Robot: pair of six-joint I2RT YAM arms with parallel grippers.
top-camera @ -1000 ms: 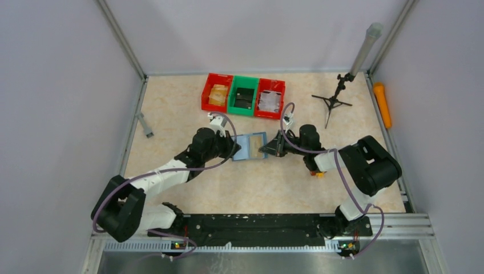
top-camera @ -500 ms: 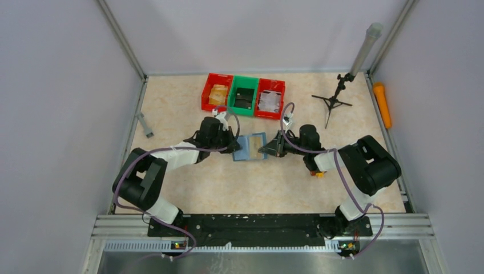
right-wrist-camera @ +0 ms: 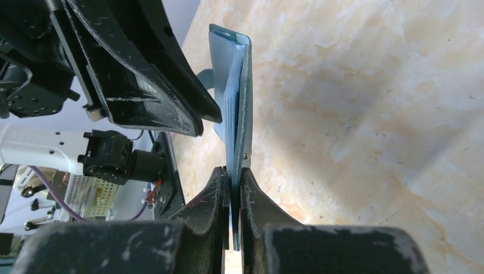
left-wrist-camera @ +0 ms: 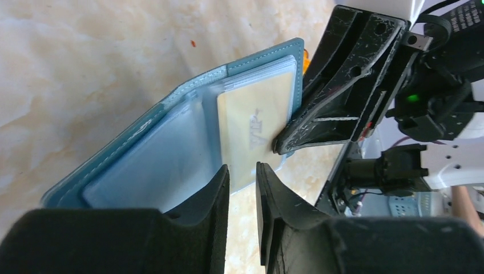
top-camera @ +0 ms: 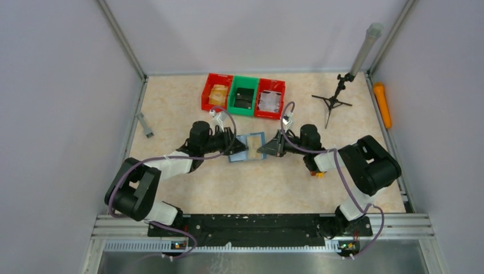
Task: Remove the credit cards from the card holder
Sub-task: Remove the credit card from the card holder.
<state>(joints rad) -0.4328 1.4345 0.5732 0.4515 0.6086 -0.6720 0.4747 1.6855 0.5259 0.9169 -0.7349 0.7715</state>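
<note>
The card holder (top-camera: 247, 148) is held spread open at mid-table between the two grippers. Its paler inner face is turned up and its long axis runs left to right. Stitched teal edging is seen round glossy clear sleeves (left-wrist-camera: 148, 171), and behind the right-hand sleeve a flat cream credit card (left-wrist-camera: 257, 123) with faint print is seen. The holder's right edge is pinched by the right gripper (right-wrist-camera: 235, 171), whose jaws are closed tight on it. The left gripper (left-wrist-camera: 242, 174) is set at the left half with only a narrow gap between its jaws; nothing is seen clamped there. The holder is held clear of the table (top-camera: 257, 188). Bare marbled tabletop lies on its near side. A row of bins (top-camera: 243, 112) stands on the far side, and a tripod (top-camera: 333, 103) far right.
</note>
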